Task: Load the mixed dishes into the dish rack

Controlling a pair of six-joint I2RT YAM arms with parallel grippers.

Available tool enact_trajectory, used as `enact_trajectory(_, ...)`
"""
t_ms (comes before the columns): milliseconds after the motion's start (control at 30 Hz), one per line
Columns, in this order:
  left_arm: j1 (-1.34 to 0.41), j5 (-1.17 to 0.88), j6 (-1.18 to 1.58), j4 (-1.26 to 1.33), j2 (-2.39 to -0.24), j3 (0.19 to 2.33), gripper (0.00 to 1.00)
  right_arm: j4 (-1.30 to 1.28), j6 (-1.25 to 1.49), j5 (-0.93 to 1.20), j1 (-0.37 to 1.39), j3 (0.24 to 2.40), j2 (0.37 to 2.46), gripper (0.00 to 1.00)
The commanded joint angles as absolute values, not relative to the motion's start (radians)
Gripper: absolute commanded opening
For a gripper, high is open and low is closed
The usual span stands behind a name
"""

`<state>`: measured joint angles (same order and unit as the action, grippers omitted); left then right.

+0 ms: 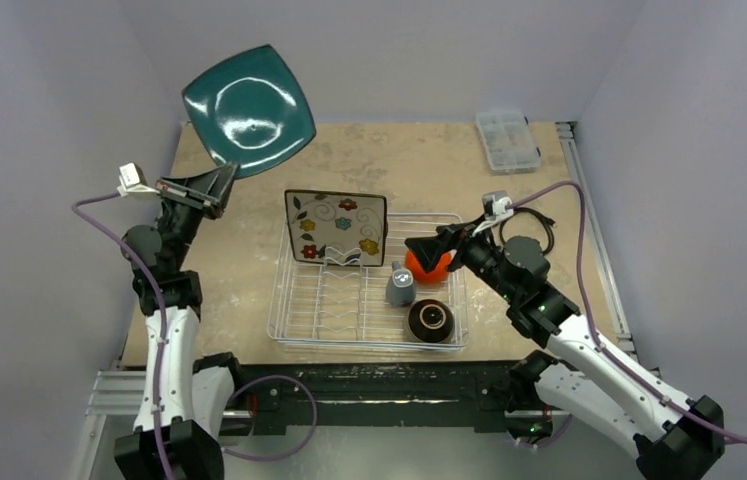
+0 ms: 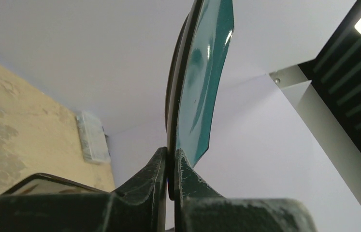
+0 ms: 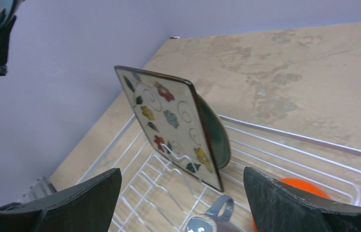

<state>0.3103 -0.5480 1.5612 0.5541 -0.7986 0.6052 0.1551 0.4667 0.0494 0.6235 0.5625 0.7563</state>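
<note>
**Last dish: slot the teal plate into the prongs**

The left gripper [image 2: 171, 155] is clamped on the lower rim of the teal plate [image 1: 249, 105], holding it high over the table's back-left corner, well apart from the rack [image 1: 294, 335]. It is probably best lowered edge-first and upright into a free prong slot, eased in so it doesn't knock the flower plate [image 1: 336, 227]. The right gripper [image 1: 417, 246] hangs wide open by the orange bowl [image 1: 419, 270]. The table [image 1: 399, 160] is mottled tan, with pale walls close around it.

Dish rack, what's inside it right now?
A flowered plate on edge, a grey cup, a brown bowl and an orange bowl, partly covered by the right tool.
</note>
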Motion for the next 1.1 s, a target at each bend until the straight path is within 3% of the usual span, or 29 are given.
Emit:
enact_trajectory(0, 0.208, -0.509, 1.587, 0.7, -0.764, 0.673, 0.0, 0.284, 0.575, 0.151, 0.65, 0.604, 0.768, 0.99)
enact_trajectory(300, 0.01, -0.464, 1.546, 0.683, -0.729, 0.608, 0.0, 0.418, 0.668, 0.156, 0.732, 0.708, 0.881, 0.99)
enact_trajectory(600, -0.049, -0.613, 1.527, 0.66, -0.682, 0.507, 0.0, -0.026, 0.541, 0.132, 0.731, 1.055, 0.986, 0.99)
enact_trajectory(867, -0.058, -0.714, 1.549, 0.768, -0.636, 0.395, 0.0, -0.093, 0.582, 0.169, 0.731, 1.117, 1.054, 0.98)
enact_trajectory(1067, -0.07, -0.794, 1.536, 0.785, -0.588, 0.344, 0.0, -0.047, 0.573, 0.24, 0.732, 1.107, 1.083, 0.9)
